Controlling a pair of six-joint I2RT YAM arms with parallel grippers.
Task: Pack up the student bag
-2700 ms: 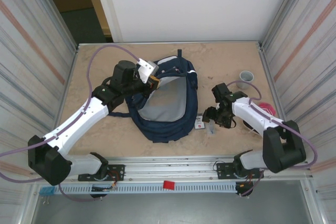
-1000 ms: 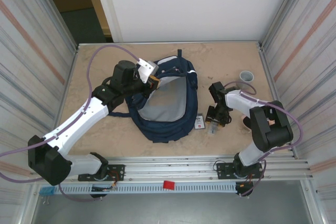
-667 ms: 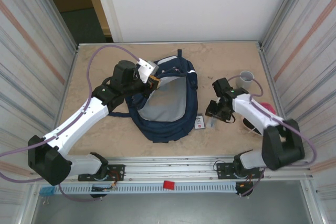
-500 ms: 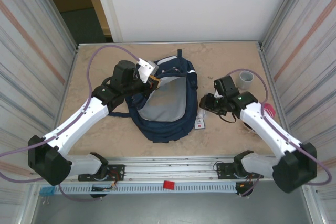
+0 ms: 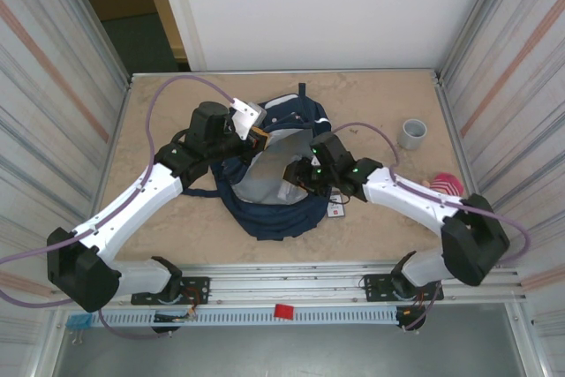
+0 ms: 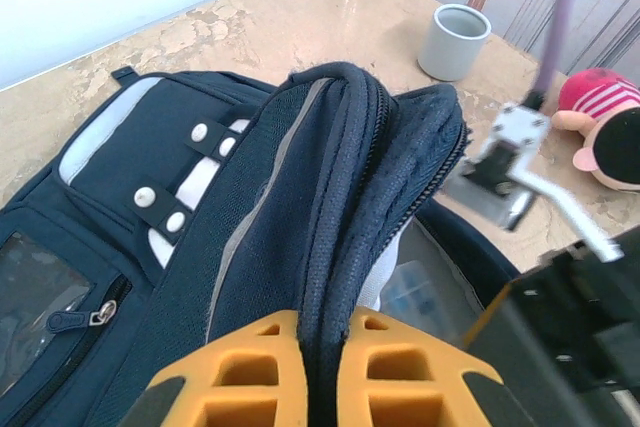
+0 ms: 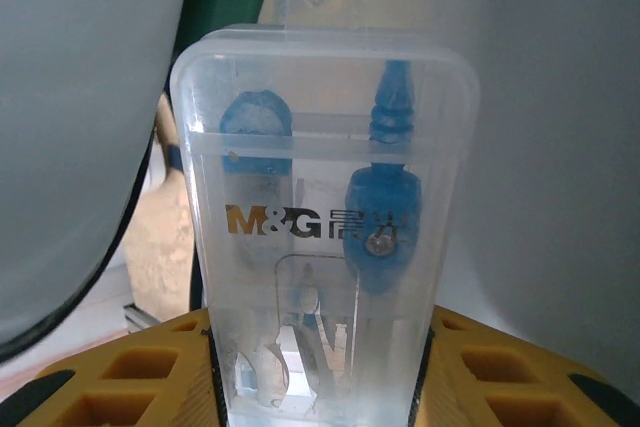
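Left gripper (image 6: 322,352) is clamped tight on the raised zipper rim of the bag (image 5: 265,218), lifting that edge so the mouth gapes. Bag lies at the middle of the table (image 5: 168,103), a little toward the far edge, with its grey lining showing. Right gripper (image 7: 320,347) hangs over the open mouth, its 2 orange fingers (image 7: 110,367) pinching a clear case (image 7: 325,197) with a blue compass set inside. Card (image 5: 335,209) lies just beside the bag's right side. Cup (image 5: 411,133) stands upright toward the far right corner. Plush toy (image 5: 446,185) rests at the right edge.
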